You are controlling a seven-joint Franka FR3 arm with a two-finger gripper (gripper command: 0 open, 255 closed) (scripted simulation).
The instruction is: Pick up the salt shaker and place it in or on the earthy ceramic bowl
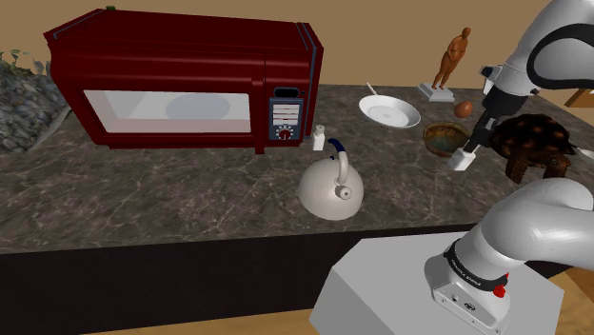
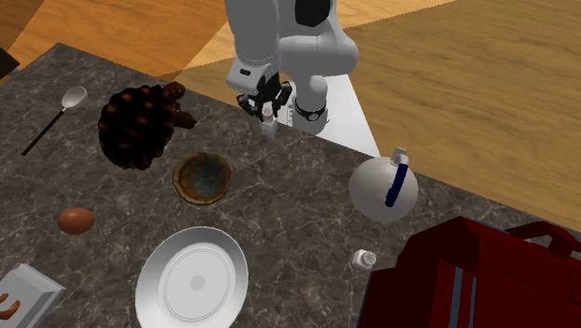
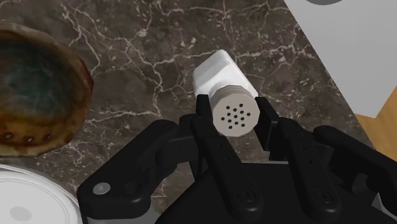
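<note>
Salt shaker [image 3: 219, 76] is squeezed tight between the two fingers of our pincer [image 3: 234, 114], so we should hold on, lift it slowly, move over to the brown bowl [image 3: 63, 70] just beside the pincer, and let go inside it.
</note>
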